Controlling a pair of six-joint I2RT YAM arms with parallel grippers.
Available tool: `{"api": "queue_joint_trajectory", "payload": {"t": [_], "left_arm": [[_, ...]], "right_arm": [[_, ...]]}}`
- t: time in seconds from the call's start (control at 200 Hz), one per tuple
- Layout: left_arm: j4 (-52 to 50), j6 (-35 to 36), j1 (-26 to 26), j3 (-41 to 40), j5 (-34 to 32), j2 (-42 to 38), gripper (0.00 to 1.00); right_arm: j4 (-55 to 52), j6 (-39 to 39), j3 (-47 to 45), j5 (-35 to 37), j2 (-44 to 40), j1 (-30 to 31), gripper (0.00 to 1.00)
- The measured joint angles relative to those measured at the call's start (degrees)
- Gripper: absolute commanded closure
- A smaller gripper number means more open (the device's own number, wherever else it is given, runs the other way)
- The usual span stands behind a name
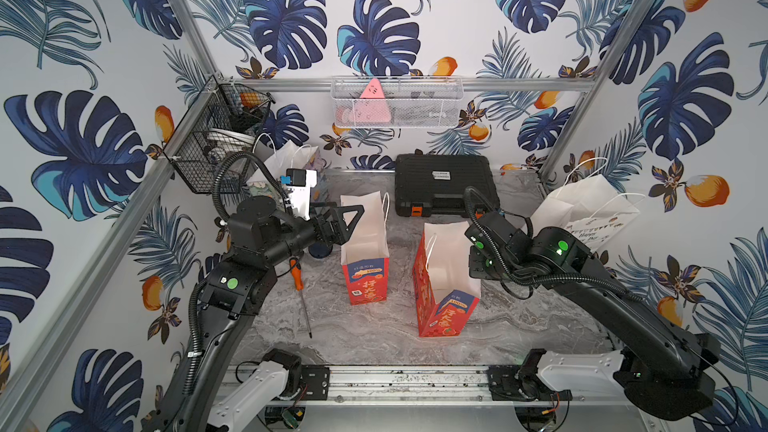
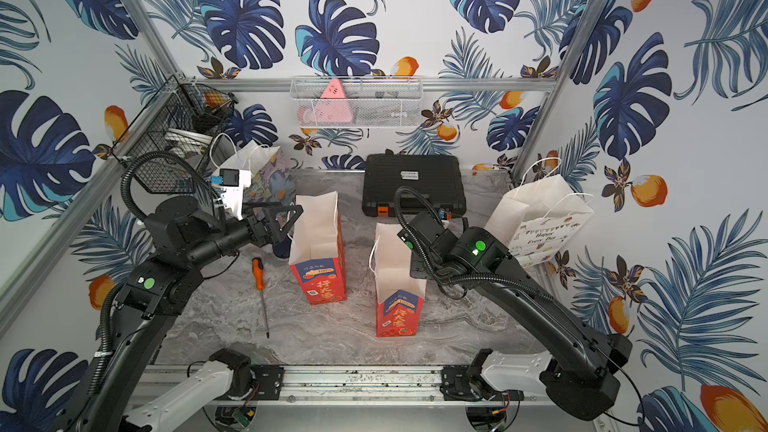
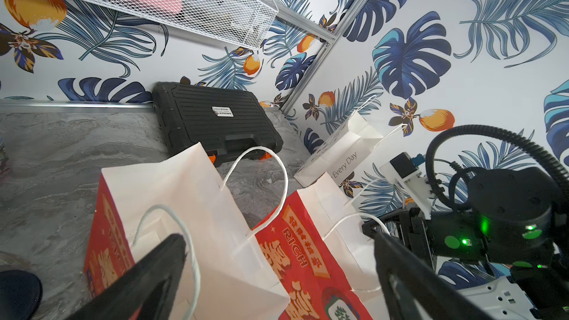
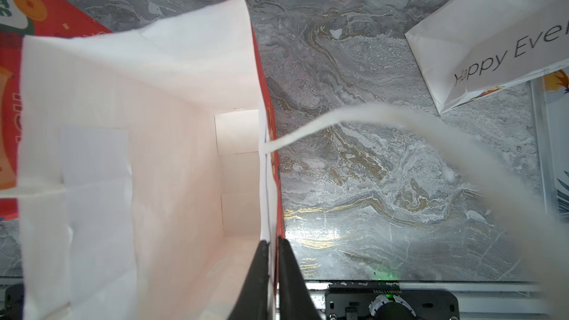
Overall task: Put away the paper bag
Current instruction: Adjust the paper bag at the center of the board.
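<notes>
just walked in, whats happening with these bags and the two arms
The right claw is shut on the side wall of the nearer red paper bag, one finger inside and one outside. The left claw hangs wide open by the rim of the other red paper bag, holding nothing. Both bags stand upright and open on the marble table.
</notes>
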Motion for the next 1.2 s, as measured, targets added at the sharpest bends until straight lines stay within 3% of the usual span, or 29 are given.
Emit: {"api": "queue_joint_trajectory", "payload": {"t": [0.155,0.265,0.396,0.781,0.927,1.062,1.202], "left_arm": [[-0.92,1.05,0.0,0.07,-0.09,-0.07,0.01],[-1.42,1.66,0.0,0.07,-0.74,-0.28,0.01],[-1.99,2.49,-0.02,0.07,-1.05,-0.39,0.01],[-3.15,3.78,-0.02,0.0,-1.14,-0.48,0.01],[-2.67,3.74,-0.52,-0.02,1.81,-0.42,0.01],[-1.42,3.69,-3.98,-0.22,3.5,-1.03,0.03],[-0.7,3.61,-12.7,-1.38,1.9,-1.2,0.05]], "right_arm": [[0.24,-3.82,-0.9,-2.86,-1.18,-5.73,0.99],[0.55,-7.74,-1.86,-5.84,-1.86,-11.61,0.99],[0.52,-11.85,-1.16,-7.89,-1.03,-14.38,0.97],[0.42,-15.63,1.51,-10.27,-0.76,-14.97,0.74],[0.13,-16.06,1.51,-11.69,-1.7,-14.97,0.63],[-0.02,-16.22,1.53,-11.69,-2.25,-14.97,0.57],[-0.2,-16.17,1.55,-11.39,-2.82,-14.97,0.52]]}}
